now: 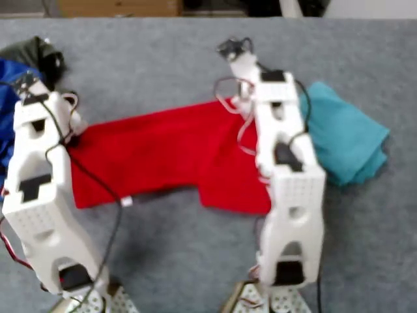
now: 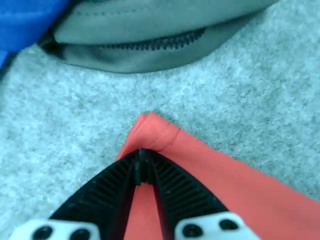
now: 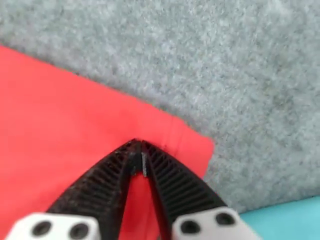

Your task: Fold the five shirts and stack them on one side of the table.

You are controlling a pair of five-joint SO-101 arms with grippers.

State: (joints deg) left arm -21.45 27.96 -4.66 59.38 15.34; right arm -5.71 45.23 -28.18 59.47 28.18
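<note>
Red shirt [image 1: 163,156] lies spread flat across the middle of the grey tabletop [image 1: 176,267], long axis running between the two arms, with a notch along its near edge.

Left hand [image 2: 143,155]: jaws closed to a pinch on the red shirt's far corner at the left arm's end. The fabric is bunched slightly at the tips and the corner hem pokes out just past them.

Right hand [image 3: 137,147]: jaws also closed, clamping the red shirt just inside its far corner at the other end. The stitched hem is visible right beyond the tips.

Teal shirt [image 1: 345,137]: folded into a rough bundle, just beside the red shirt's right-arm end. It is partly hidden behind the right arm, and I can't tell whether the two touch.

Blue shirt [image 1: 8,98]: crumpled beyond the red shirt's left-arm end, at the tabletop edge.

Olive garment [image 1: 36,55]: has a dark zipper and sits against the blue shirt, near the pinched left corner of the red shirt but apart from it, with bare tabletop between.
</note>
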